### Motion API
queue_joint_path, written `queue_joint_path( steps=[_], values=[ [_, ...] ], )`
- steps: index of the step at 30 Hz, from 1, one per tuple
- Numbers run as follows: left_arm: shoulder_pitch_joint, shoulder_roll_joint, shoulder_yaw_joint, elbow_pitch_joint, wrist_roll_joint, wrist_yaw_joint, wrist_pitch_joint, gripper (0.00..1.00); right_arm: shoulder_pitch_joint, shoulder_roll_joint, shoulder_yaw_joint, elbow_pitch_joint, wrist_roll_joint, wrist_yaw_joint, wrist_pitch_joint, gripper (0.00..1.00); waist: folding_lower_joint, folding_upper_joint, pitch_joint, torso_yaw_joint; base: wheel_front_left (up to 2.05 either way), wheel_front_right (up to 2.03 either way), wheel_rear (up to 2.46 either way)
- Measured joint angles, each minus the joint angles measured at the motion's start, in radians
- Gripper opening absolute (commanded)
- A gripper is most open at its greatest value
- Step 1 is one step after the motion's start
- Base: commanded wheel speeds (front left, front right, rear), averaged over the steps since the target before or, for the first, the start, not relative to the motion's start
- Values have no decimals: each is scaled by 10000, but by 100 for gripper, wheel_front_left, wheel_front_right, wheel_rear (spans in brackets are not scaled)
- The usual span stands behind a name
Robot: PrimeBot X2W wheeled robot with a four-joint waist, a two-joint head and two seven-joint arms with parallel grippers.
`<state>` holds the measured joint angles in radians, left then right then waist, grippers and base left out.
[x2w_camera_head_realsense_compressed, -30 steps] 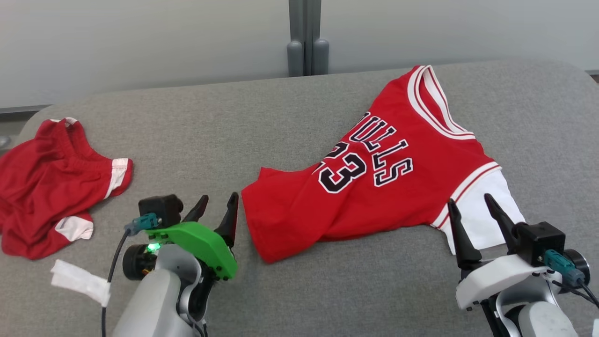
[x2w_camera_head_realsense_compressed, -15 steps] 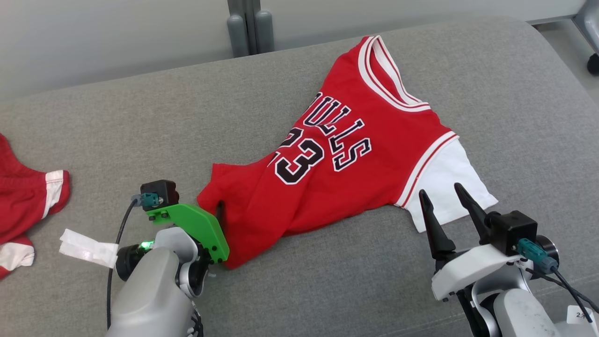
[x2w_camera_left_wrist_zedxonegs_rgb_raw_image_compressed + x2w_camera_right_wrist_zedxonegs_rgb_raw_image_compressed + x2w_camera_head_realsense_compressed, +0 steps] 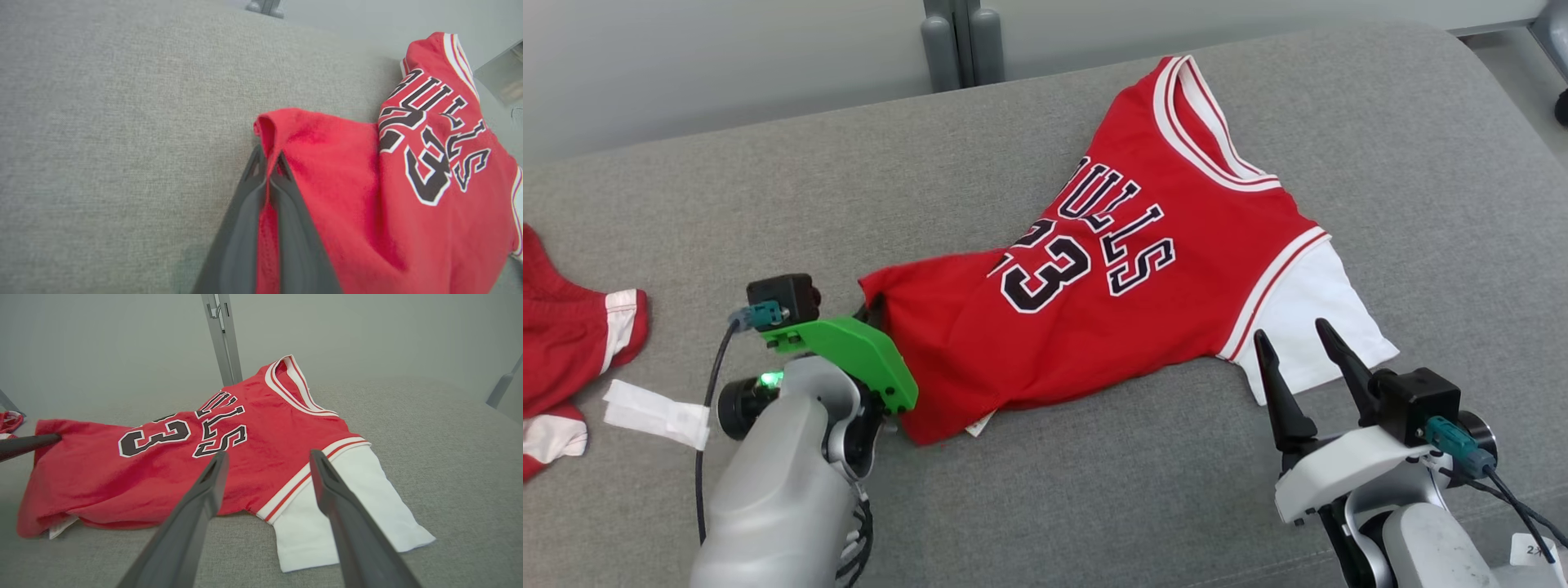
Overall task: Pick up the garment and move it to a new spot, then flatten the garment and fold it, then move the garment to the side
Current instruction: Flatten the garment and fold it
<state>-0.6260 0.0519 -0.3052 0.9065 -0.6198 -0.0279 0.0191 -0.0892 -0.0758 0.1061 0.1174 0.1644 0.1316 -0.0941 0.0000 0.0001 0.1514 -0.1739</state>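
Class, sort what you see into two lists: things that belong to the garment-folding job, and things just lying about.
Belongs to the job: red jersey; left hand, shut on its edge; right hand, open.
Lying about: red shorts; white strip; grey post.

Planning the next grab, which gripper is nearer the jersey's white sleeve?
Right. The right gripper hovers open at the white sleeve; the left gripper is clamped on the jersey at its far hem.
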Motion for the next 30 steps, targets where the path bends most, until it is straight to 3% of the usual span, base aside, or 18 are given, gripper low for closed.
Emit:
queue_joint_path(
  steps=[5,11,16,26,30],
  values=[
    [-144,2,226,-895,-299,-178,-832,0,10,-38,-84,-128,-8,0,42,100,0,0,-92,249,0,0,0],
    [-57,199,-25,-1935,-98,-219,-725,0,87,-100,-196,-291,-21,0,132,100,0,0,-245,652,0,0,0],
    [-286,587,-59,-2261,96,38,-554,0,76,-117,31,-399,-19,0,178,100,0,0,-282,821,0,0,0],
    [-2077,1172,-113,-1687,606,414,-301,0,-193,-178,430,-451,58,0,176,100,0,0,192,249,0,0,0],
    [-2743,1126,-153,-1266,677,466,-428,0,-301,-169,441,-462,75,0,117,100,0,0,558,-59,0,0,0]
  ],
)
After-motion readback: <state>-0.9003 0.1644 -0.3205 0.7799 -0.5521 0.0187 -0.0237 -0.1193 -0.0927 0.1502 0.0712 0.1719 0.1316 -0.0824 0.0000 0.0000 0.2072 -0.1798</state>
